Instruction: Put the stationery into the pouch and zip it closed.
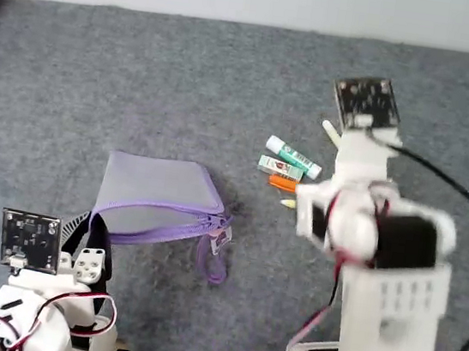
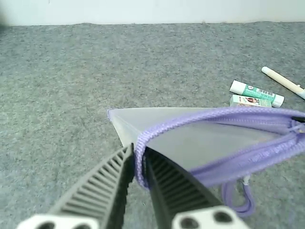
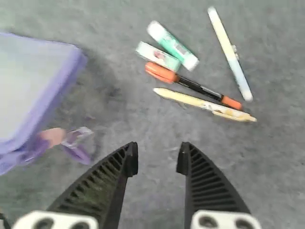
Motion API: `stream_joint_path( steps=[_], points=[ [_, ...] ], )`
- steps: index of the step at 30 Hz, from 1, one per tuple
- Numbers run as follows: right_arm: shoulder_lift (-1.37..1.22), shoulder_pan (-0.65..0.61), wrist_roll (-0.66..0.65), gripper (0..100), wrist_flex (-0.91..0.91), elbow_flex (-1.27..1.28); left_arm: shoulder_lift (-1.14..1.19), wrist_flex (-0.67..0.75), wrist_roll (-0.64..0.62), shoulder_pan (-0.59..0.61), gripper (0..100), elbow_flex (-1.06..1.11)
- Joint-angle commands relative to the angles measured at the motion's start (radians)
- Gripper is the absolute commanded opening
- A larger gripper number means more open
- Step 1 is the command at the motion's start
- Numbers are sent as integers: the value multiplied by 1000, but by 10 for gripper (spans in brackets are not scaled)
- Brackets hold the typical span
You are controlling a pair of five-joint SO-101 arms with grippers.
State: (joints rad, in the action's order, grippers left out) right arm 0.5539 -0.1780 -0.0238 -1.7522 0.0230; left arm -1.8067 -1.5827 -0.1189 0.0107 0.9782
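A lilac zip pouch (image 1: 159, 193) lies left of centre with its mouth toward the arms and its strap (image 1: 215, 259) trailing. My left gripper (image 2: 138, 164) is shut on the pouch's zipper edge (image 2: 143, 140), at the pouch's near left corner (image 1: 95, 225). To the right of the pouch lies the stationery: a glue stick (image 3: 172, 45), a small green box (image 3: 158, 56), an orange marker (image 3: 190, 83), a yellow pen (image 3: 202, 104) and a white pen (image 3: 228, 52). My right gripper (image 3: 157, 160) hangs open above the bare carpet, on the near side of the pens, holding nothing.
Grey carpet (image 1: 144, 77) covers the table up to a pale wall at the back. The right arm's body (image 1: 381, 247) stands over the near right of the stationery, with a black cable (image 1: 465, 197) running off to the right.
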Motion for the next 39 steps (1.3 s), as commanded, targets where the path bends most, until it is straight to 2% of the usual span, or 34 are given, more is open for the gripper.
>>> stream_joint_path(
  steps=[1,8,21,26,39],
  points=[
    [-176,65,-69,126,-27,-86,-6,-5,0,6,11,-33],
    [-510,85,-279,126,4,-259,-6,-5,0,8,11,-31],
    [-992,202,-522,127,354,-520,-8,-6,0,8,11,-31],
    [-1152,222,-566,127,446,-652,-8,-6,0,8,11,-31],
    [-1598,222,-580,127,501,-1034,-6,-6,0,9,11,-31]
  ],
)
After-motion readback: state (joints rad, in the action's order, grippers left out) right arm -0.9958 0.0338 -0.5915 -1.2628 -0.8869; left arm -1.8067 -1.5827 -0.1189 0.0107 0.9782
